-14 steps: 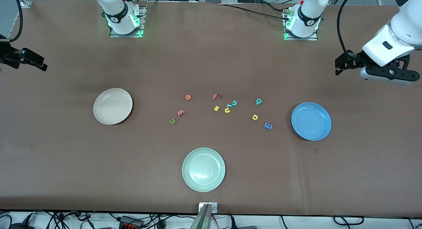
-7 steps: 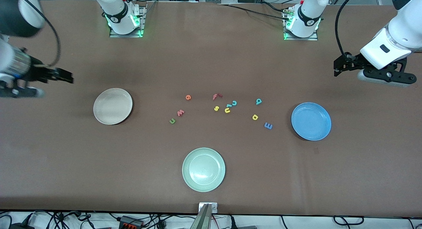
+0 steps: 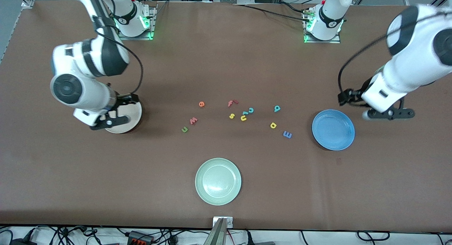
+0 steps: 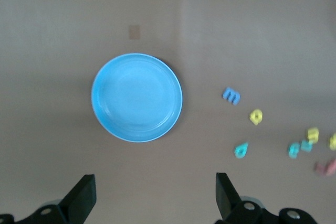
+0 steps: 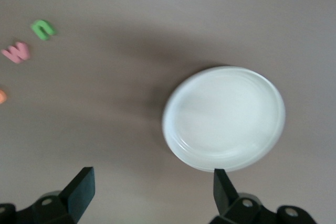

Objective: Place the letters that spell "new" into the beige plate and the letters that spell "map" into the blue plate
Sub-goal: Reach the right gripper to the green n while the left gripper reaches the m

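Observation:
The beige plate (image 3: 133, 114) (image 5: 224, 116) lies toward the right arm's end, and my right gripper (image 3: 130, 97) (image 5: 152, 174) hangs open and empty over its edge. Beside it lie the green n (image 3: 184, 129) (image 5: 43, 29), pinkish w (image 3: 193, 120) (image 5: 17, 52) and orange e (image 3: 201, 104). The blue plate (image 3: 333, 129) (image 4: 136, 97) lies toward the left arm's end. My left gripper (image 3: 344, 97) (image 4: 155, 179) hovers open and empty over the table next to it. The blue m (image 3: 287, 134) (image 4: 231, 96), a yellow letter (image 3: 273, 125) (image 4: 255, 116) and a teal letter (image 3: 277, 108) (image 4: 241, 150) lie near that plate.
A pale green plate (image 3: 218, 181) sits nearer the front camera, mid-table. A red f (image 3: 232, 103), yellow s (image 3: 232, 115), yellow u (image 3: 243, 118) and teal c (image 3: 250, 110) lie between the two letter groups.
Both arms have swung in from the table's ends. The right gripper now hangs over the beige plate, the left one beside the blue plate. No letter has moved.

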